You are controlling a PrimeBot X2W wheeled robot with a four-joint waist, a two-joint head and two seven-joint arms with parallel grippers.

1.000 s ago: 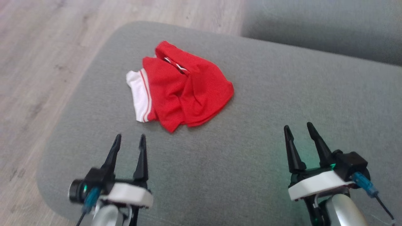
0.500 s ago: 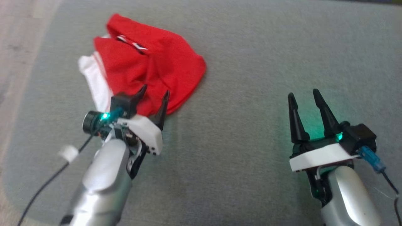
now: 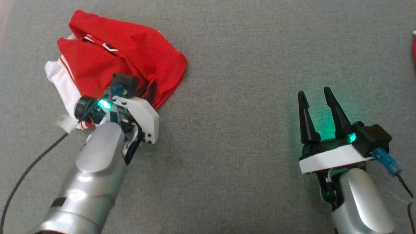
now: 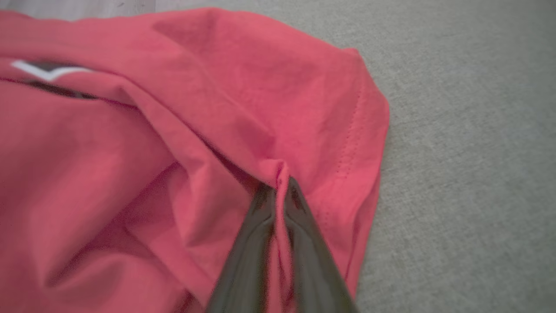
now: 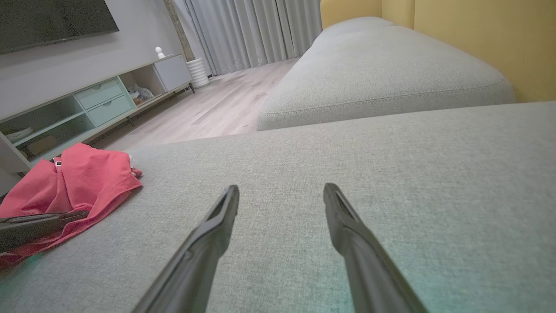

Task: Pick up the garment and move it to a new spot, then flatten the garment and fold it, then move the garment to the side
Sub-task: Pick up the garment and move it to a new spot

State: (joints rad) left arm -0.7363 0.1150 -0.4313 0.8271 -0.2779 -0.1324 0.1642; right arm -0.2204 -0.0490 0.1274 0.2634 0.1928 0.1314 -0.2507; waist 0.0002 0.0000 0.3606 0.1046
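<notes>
Lying bunched near the far-left edge of the grey sofa cushion (image 3: 243, 113), the red garment (image 3: 130, 55) is a rumpled heap. Its white sleeve (image 3: 61, 84) with red stripes spills out on the left, and dark-and-white collar trim (image 3: 97, 44) shows near the top. The stitched hem (image 4: 360, 130) curves round the heap's right side and lies on the cushion.

And the left pincer (image 4: 279, 187) is right in there: both dark fingers are clenched on a raised fold of red cloth just inside that hem, fabric nipped between the tips.

Off to the right, well apart from the garment, the right pincer (image 3: 314, 91) hangs over the cushion, fingers spread wide, released. Between the two arms runs a broad stretch of plain grey fabric, so lots of open room.

From the right wrist view, the cushion's far edge drops to a wooden floor (image 5: 217, 108). A second cushion (image 5: 369, 65) sits beyond it, and a low cabinet (image 5: 87, 104) stands against the wall.
</notes>
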